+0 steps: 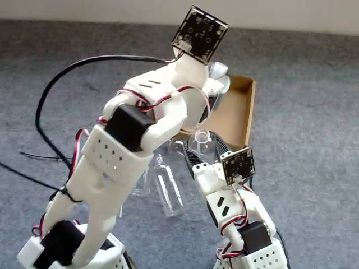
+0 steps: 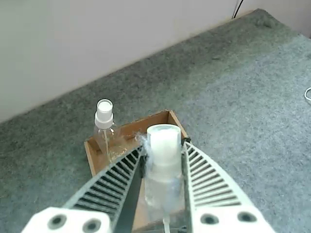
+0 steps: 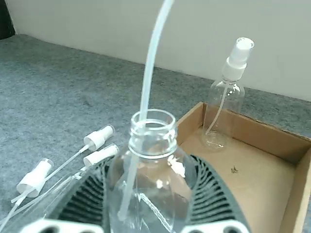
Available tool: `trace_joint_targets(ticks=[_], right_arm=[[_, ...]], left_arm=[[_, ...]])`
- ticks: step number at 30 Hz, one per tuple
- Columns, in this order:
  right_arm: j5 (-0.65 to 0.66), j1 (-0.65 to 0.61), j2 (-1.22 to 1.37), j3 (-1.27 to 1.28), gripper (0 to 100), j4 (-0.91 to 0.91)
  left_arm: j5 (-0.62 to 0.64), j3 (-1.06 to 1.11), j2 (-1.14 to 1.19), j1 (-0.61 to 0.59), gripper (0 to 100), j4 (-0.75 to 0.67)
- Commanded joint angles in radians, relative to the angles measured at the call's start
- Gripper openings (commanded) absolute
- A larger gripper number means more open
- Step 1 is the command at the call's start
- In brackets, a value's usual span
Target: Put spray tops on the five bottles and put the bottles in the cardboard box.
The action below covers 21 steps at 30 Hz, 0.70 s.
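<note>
My right gripper [image 3: 151,165] is shut on a clear bottle [image 3: 148,160] with an open neck, held upright beside the cardboard box [image 3: 257,179]. My left gripper [image 2: 164,148] is shut on a white spray top [image 2: 163,143] directly above it. The top's thin tube [image 3: 151,63] runs down through the bottle's neck. In the high view the held bottle [image 1: 202,139] sits at the box's [image 1: 238,112] near edge, under the left arm's gripper [image 1: 217,78]. One bottle with a spray top fitted [image 3: 226,102] stands upright in the box's far corner [image 2: 104,128].
Three loose spray tops [image 3: 97,138] [image 3: 99,155] [image 3: 34,177] lie on the grey carpet beside the held bottle. Clear bottles without tops [image 1: 168,191] lie on the carpet between the two arms. A black cable [image 1: 53,89] loops at the left.
</note>
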Motion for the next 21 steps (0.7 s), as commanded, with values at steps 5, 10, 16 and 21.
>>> trace_joint_targets(ticks=[5,10,16,21], right_arm=[[-0.014,0.018,-0.013,-0.008,0.5,-0.002],[-0.014,0.018,-0.013,-0.008,0.5,-0.002],[-0.018,0.018,-0.013,-0.01,0.5,-0.002],[-0.018,0.018,-0.013,-0.01,0.5,-0.002]], left_arm=[[-0.009,-0.01,-0.091,-0.045,6,0.129],[-0.009,-0.01,-0.09,-0.036,6,0.147],[-0.009,0.082,-0.091,-0.019,6,0.12],[-0.003,0.213,-0.101,0.021,6,0.014]])
